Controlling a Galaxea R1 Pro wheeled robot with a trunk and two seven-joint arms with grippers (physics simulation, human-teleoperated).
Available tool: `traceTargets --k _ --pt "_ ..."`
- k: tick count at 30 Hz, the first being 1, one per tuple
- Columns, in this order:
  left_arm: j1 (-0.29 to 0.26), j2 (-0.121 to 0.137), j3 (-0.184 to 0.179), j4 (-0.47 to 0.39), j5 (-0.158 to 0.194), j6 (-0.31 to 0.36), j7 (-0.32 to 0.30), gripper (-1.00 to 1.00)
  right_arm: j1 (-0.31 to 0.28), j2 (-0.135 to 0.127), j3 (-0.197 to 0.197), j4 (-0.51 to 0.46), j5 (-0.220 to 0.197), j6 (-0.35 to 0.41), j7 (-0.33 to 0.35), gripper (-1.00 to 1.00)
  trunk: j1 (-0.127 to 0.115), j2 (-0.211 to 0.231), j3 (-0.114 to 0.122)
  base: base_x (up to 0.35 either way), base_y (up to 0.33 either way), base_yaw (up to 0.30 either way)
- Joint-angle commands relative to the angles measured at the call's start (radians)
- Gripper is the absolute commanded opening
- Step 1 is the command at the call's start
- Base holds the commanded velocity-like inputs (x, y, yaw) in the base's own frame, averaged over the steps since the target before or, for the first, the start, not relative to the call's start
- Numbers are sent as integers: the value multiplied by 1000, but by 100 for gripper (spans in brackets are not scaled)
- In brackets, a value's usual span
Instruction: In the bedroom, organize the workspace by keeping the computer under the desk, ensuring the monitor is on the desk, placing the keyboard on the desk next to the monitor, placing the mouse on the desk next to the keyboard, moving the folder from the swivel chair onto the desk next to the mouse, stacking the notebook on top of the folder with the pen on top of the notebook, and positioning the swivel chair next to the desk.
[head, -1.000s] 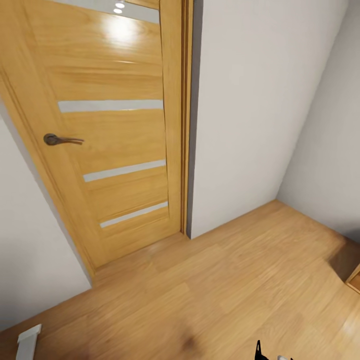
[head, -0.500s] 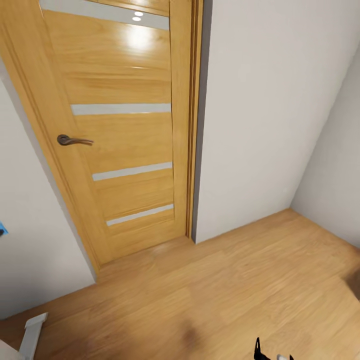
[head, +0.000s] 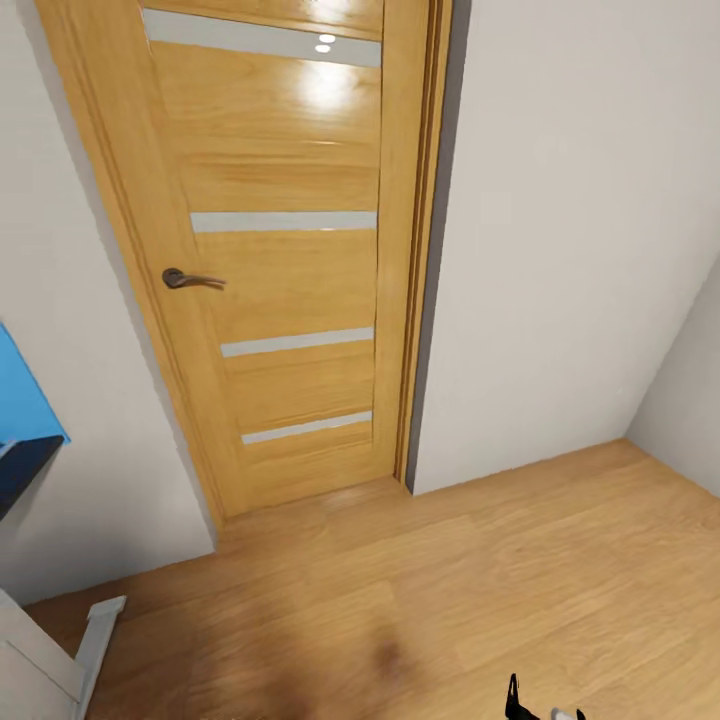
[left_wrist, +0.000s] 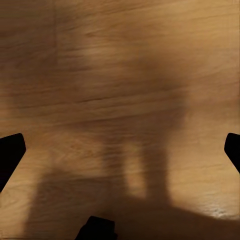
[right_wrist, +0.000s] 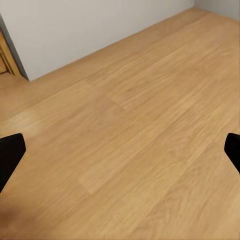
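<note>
So the robot's basically staring at a corner of the bedroom: the wooden door (head: 285, 260) with frosted strips fills the upper left and middle of the head view, pale wall (head: 570, 240) to its right, plank floor (head: 450, 590) across the bottom.

The only hint of work stuff is at the far left edge: a bright blue flat thing (head: 22, 395) with something dark under it. Can't tell if that's the folder or some other blue panel, too cropped. A pale grey boxy shape (head: 40, 660) sits in the lower left corner, unclear what it is.

My read: whatever matters lies off to the left, so the base probably needs to turn that way before either arm counts as nearer.

Left pincer (left_wrist: 120, 150) has its fingers spread wide over shadowed floor, holding nothing. Right pincer (right_wrist: 120, 150) likewise spread wide and empty over bare planks.
</note>
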Motion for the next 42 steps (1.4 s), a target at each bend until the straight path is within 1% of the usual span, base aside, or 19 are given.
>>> traceTargets --k 1,4,6,7,8,15,18,22,26,34,42 --pt "-1 1 -7 1 11 -7 7 100 0 -1 9 0 -6 -3 -6 100 0 0 0 0 -5 261" --pt "-1 1 -7 1 11 -7 6 100 0 -1 9 0 -2 -3 -6 100 0 0 1 0 -3 264" --pt "-1 2 -6 1 11 -7 7 100 0 -1 9 1 15 -3 -6 100 0 0 1 0 -1 270" --pt "-1 2 -6 1 11 -8 7 100 0 -1 8 1 37 -3 -6 100 0 0 1 0 0 275" --pt "-1 2 -6 1 11 -8 7 100 0 -1 8 1 44 -3 -6 100 0 0 1 0 0 276" --pt "-1 2 -4 3 11 -5 7 100 0 -1 9 33 64 -3 -6 100 0 0 1 50 -67 278" --pt "-1 5 6 7 12 -4 8 100 0 1 10 41 80 -3 -6 100 0 0 1 172 -242 280" --pt "-1 4 22 8 12 -5 5 100 0 13 9 45 94 -3 -6 100 0 0 1 155 -290 280" --pt "-1 5 26 9 12 -5 4 100 0 18 8 47 97 -2 -6 100 0 0 1 118 -315 280" --pt "-1 6 27 9 13 -6 4 100 0 19 9 49 98 -2 -5 100 0 0 1 38 -305 280" --pt "-1 6 33 9 13 -8 3 100 0 19 9 49 98 0 -4 100 0 0 1 2 -60 281"
